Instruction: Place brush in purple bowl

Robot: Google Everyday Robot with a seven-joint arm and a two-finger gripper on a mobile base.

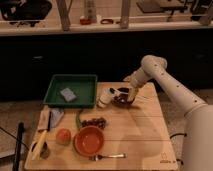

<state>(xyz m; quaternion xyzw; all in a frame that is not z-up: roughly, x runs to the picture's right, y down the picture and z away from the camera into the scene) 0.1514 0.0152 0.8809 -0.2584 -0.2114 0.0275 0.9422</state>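
Note:
The white stubby brush point(104, 98) lies on the wooden table point(135, 135), just right of the green tray and touching the left side of the purple bowl point(123, 100). The small dark glossy bowl stands near the table's back edge. My gripper point(123, 92) hangs at the end of the white arm, which reaches in from the right. It is right over the bowl and partly hides its rim. It sits just right of the brush.
A green tray point(75, 80) with a grey sponge point(67, 94) stands at the back left. An orange-red bowl point(90, 140), a fork point(107, 156), a peach-coloured fruit point(63, 136), grapes point(93, 121), a green pod point(78, 118) and a banana point(39, 145) lie at the front left.

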